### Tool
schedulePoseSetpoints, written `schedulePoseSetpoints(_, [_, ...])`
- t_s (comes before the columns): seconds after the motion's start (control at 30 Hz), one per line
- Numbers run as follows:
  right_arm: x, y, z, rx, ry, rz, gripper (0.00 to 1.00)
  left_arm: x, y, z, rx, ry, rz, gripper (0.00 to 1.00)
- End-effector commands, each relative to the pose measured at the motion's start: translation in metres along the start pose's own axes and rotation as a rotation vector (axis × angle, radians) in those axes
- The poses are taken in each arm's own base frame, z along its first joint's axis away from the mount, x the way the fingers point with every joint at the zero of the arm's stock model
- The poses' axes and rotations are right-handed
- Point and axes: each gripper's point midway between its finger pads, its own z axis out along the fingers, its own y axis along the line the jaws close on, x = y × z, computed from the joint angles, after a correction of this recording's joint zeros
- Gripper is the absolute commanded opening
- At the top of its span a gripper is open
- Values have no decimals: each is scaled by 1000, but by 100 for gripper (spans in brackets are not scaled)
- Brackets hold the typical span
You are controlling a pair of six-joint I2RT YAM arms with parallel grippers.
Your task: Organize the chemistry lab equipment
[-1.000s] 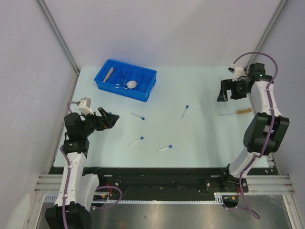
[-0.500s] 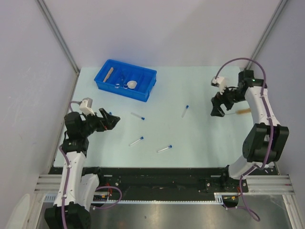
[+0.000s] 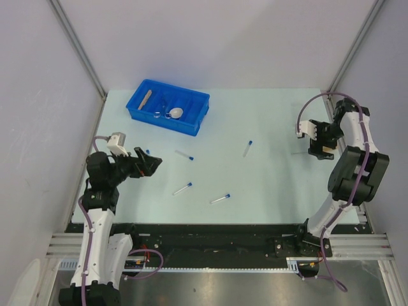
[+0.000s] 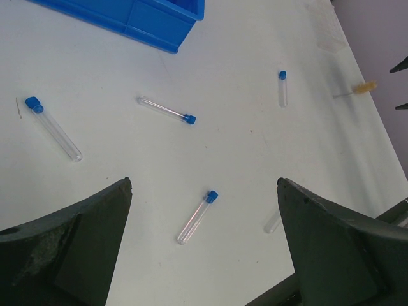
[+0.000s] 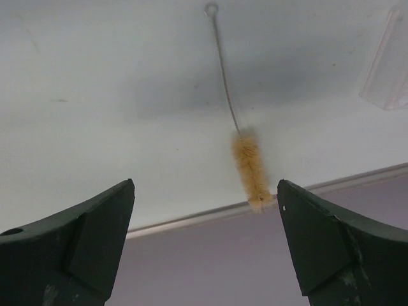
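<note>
Over the right edge of the table, the right wrist view shows what the overhead view hides under the arm: a thin brush lying flat, with a wire stem, a small loop at its far end and tan bristles near the table's edge. A corner of the clear rack shows just beyond it. The right gripper is spread wide, one finger to each side of the brush, holding nothing and touching nothing.

The left gripper is also spread wide and empty, above the left side of the table. Its camera counts five blue-capped tubes lying loose and well apart, the fifth half hidden by a finger.

Only the overhead view looks into the blue bin at the far left: one wooden stick, one white dish and one pair of metal tongs lie inside
</note>
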Motion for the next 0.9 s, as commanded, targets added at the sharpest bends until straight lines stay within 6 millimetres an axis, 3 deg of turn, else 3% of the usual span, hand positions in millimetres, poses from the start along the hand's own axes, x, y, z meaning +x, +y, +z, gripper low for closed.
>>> schedulePoseSetpoints(0.0, [37,-44,-3,46,191,-155,97,-6,-1,1,7,-13,52,100])
schedulePoseSetpoints(0.13, [57,-54,17,2,248,-167,90,-6,0,1,5,-9,56,100])
schedulePoseSetpoints(0.3, [57,-60,41,-37,254,-187,83,-7,0,1,0,-14,59,100])
schedulePoseSetpoints(0.87, [84,-57,88,-135,341,-195,61,-5,-3,2,18,-5,60,100])
